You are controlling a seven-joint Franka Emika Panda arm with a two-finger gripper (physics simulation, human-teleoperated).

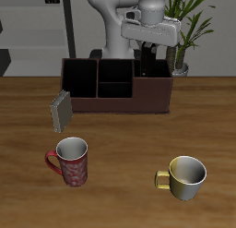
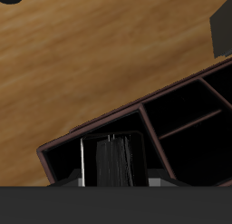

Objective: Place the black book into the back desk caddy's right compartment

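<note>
My gripper (image 1: pixel 147 47) hangs above the back desk caddy (image 1: pixel 115 105), a low maroon-brown box with a black interior. It is shut on the black book (image 1: pixel 147 59), which it holds upright. The book's lower end is at the rim of the caddy's right compartment (image 1: pixel 153 86), the tall undivided end section. In the wrist view the black book (image 2: pixel 113 160) shows between my fingers, with the dark floor of that end compartment (image 2: pixel 68 164) around it and the caddy's rim (image 2: pixel 91 131) just beyond. The gripper (image 2: pixel 113 182) itself is mostly cut off there.
A grey textured book (image 1: pixel 61 110) stands just in front of the caddy's opposite end. A red patterned mug (image 1: pixel 71 162) and a yellow mug (image 1: pixel 185 176) stand nearer the table's front edge. A plant in a vase (image 1: pixel 182 58) stands behind the caddy.
</note>
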